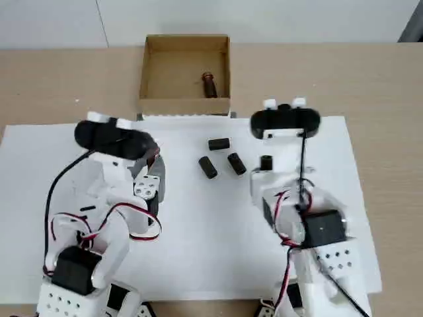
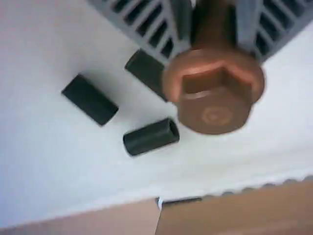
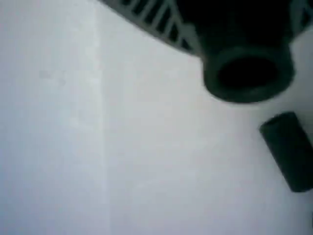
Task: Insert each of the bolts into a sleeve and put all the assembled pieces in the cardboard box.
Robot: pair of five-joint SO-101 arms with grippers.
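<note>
The left gripper [image 1: 149, 177] is clamped on a copper hex-head bolt [image 2: 212, 93] over the white paper [image 1: 198, 231]. At the paper's far edge, the cardboard box [image 1: 185, 105] holds one assembled piece [image 1: 209, 84]. Three loose black sleeves [image 1: 219, 143] lie near one another mid-sheet. The right gripper [image 1: 263, 173] is closed around a fourth sleeve [image 3: 247, 68].

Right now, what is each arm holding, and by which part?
The left tool grips a bolt by its shank, head sticking out. The right tool grips a sleeve around its body, open end free.
</note>
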